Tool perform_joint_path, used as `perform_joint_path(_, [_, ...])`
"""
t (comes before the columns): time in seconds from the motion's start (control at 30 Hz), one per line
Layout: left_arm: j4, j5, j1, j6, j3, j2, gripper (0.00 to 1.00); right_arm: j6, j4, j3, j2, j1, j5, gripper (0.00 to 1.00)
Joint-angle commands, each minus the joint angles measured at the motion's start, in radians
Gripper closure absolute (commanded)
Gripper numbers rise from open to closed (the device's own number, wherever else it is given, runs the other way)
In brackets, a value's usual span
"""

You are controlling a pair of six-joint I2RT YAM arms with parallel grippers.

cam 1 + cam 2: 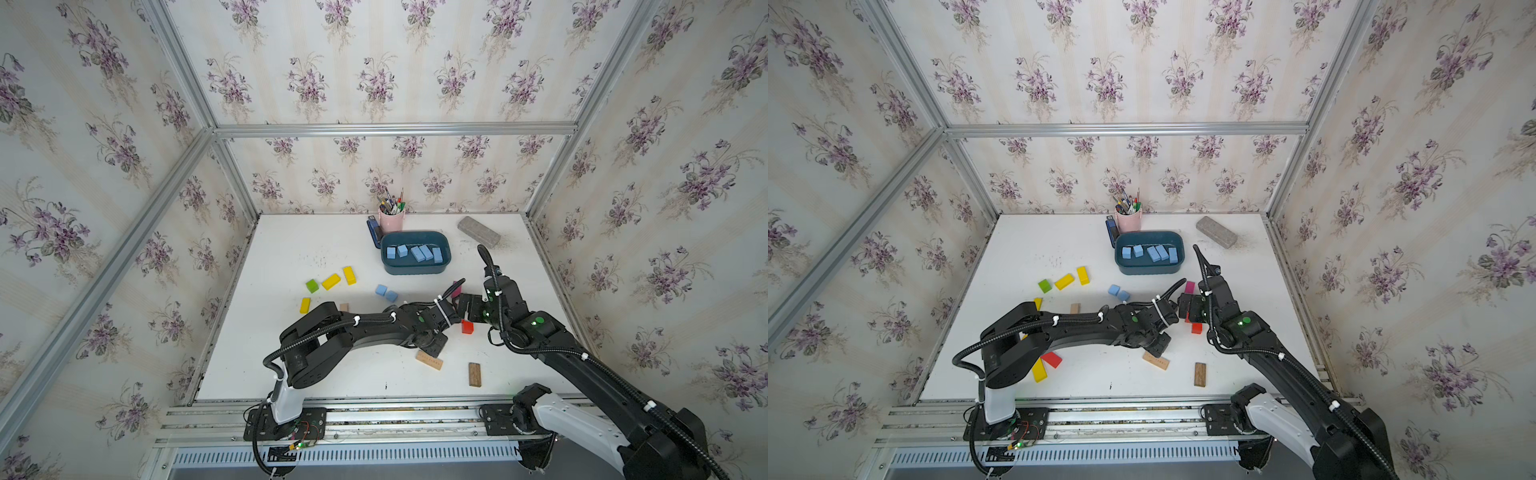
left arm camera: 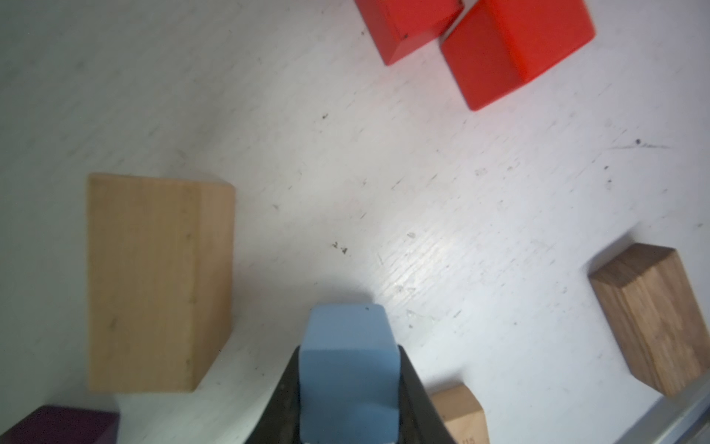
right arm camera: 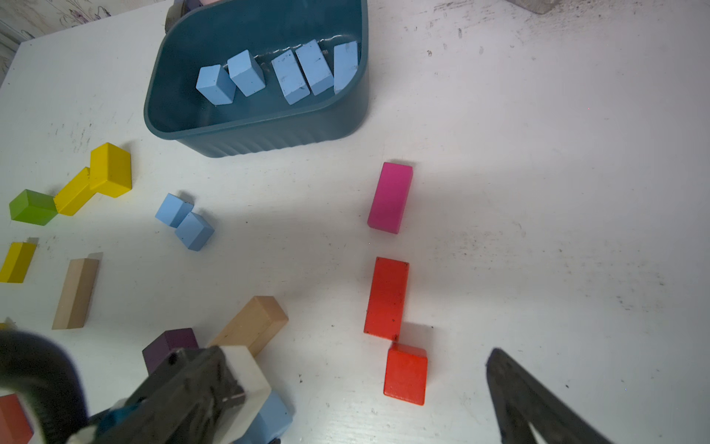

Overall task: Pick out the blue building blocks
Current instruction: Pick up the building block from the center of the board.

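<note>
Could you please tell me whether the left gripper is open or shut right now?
Shut. In the left wrist view, the left gripper has its fingers pressed against both sides of a blue block.

Bright, even, diffuse light from above. Soft grey shadow on the bench [image 2: 345, 173] just ahead of the left claw [image 2: 349, 359]; pale sheen a little farther ahead. Blurred right at the claw, blue block [image 2: 345, 330] included. Bowed at the edges in both top views.
</note>
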Motion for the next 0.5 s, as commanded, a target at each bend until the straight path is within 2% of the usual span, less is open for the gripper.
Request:
perform_joint_path(0.0, [0.03,-0.013,0.013,-0.027,-0.004,-0.043,0.86,0.009,0.012,0.001,0.004,0.001,-0.003,0.0])
perform_joint_path(0.23, [0.032,-0.024,0.077,-0.038,-0.012,-0.175,0.88,0.003,0.014,0.001,0.006,0.001,-0.009,0.0])
perform_joint_path(0.47, [0.03,-0.028,0.225,-0.072,0.045,-0.235,0.88,-0.008,0.022,0.003,0.009,0.001,-0.044,0.0])
